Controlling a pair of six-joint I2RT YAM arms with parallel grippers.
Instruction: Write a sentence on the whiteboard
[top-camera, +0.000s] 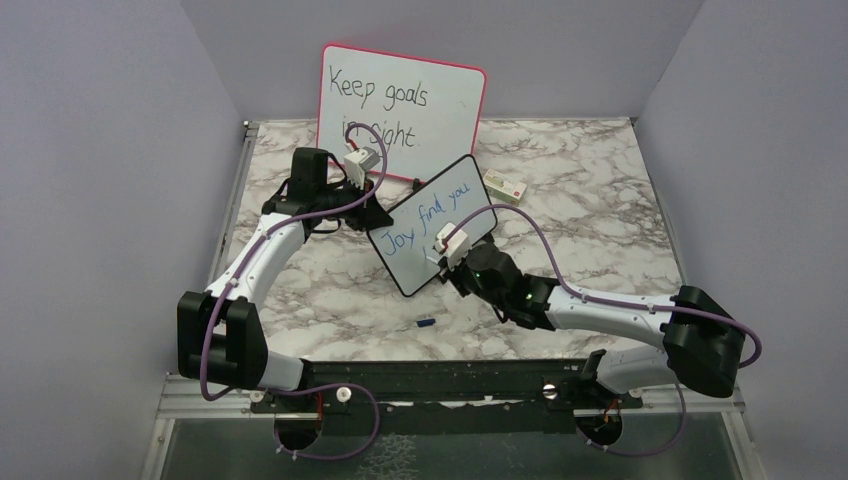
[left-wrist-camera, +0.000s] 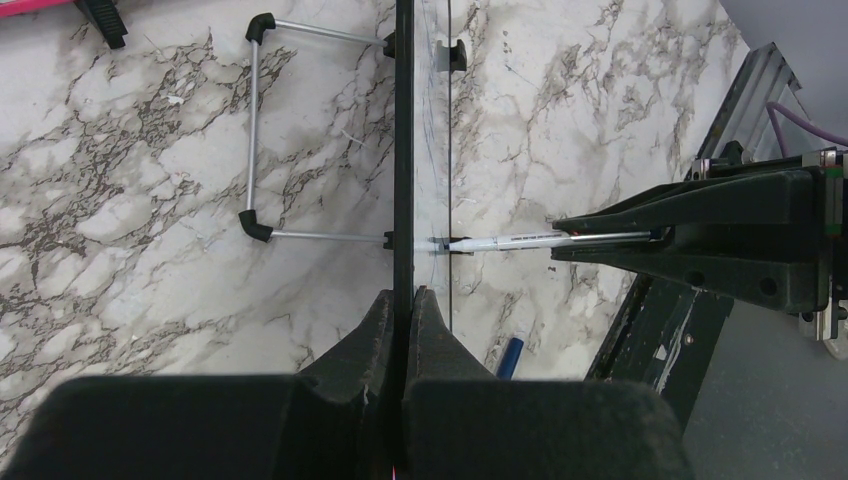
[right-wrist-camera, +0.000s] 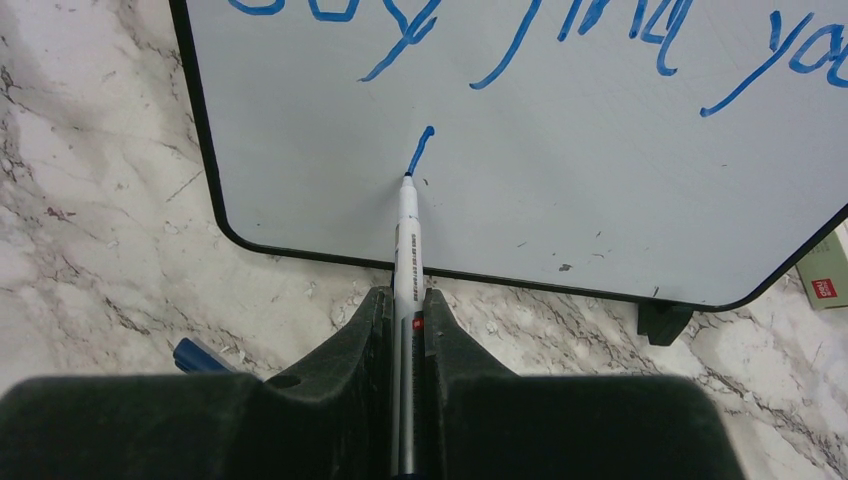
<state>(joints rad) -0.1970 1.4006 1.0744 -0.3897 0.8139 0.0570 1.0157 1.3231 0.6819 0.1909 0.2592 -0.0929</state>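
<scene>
- Marble-patterned table (top-camera: 600, 240) fills the middle of the top view, with both arms reaching up from the lower edge.
- whiteboard (top-camera: 425, 250): black-framed, at the centre of the top view, tilted so its upper right corner points toward the back. In the left wrist view it is seen edge-on, as a dark vertical line.
- sentence (top-camera: 432, 213): blue slanted letters reading "Joy find you", running along the upper half of the board.
- left gripper (left-wrist-camera: 404, 305): fingers pinched narrow on the board's frame, at the lower centre of the left wrist view.
- right gripper (right-wrist-camera: 407, 300): clamped on a white marker (right-wrist-camera: 407, 235), whose tip touches the board face below the words.
- blue stroke (right-wrist-camera: 421, 150): a short mark rising from the marker tip, left of centre in the right wrist view.
- pink-framed board (top-camera: 450, 110): propped at the back, upper centre, with black handwriting.
- blue cap (top-camera: 424, 322): lying on the table just below the whiteboard.
- small box (top-camera: 505, 187): on the table just right of the whiteboard's upper corner.
</scene>
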